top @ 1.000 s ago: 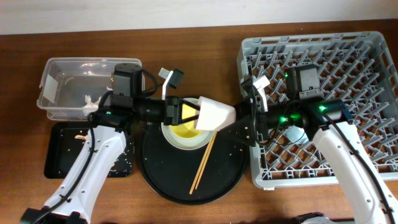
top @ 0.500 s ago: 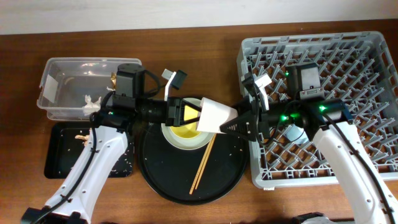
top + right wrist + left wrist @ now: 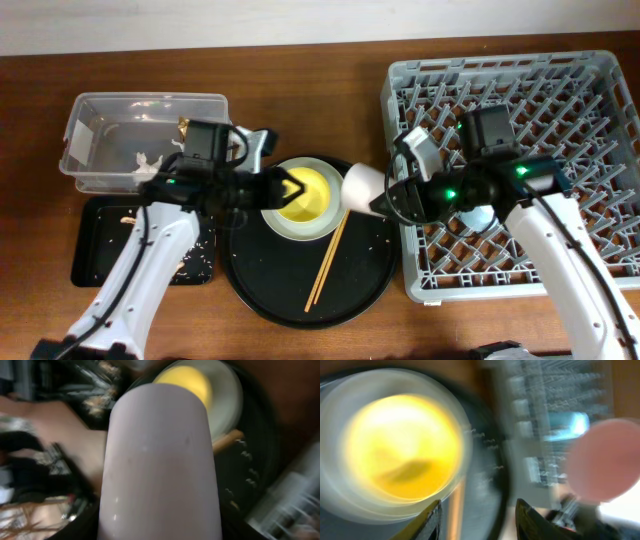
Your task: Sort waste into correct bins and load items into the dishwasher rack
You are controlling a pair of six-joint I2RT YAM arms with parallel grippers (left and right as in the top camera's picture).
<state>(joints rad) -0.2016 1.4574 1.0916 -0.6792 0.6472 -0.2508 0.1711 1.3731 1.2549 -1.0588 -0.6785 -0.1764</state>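
The right gripper [image 3: 379,196], reaching toward 9 o'clock, pinches the cup [image 3: 360,187] opposite the left gripper [image 3: 290,188] (spread, empty) at the bowl [image 3: 305,193]'s rim.

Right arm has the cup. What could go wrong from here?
1. The right gripper holds the cup sideways over the tray; a slip would drop it beside the bowl.
2. The open left gripper is close to the cup; either arm's swing could knock it.
3. The rack has upright pegs that might tip it on placing.
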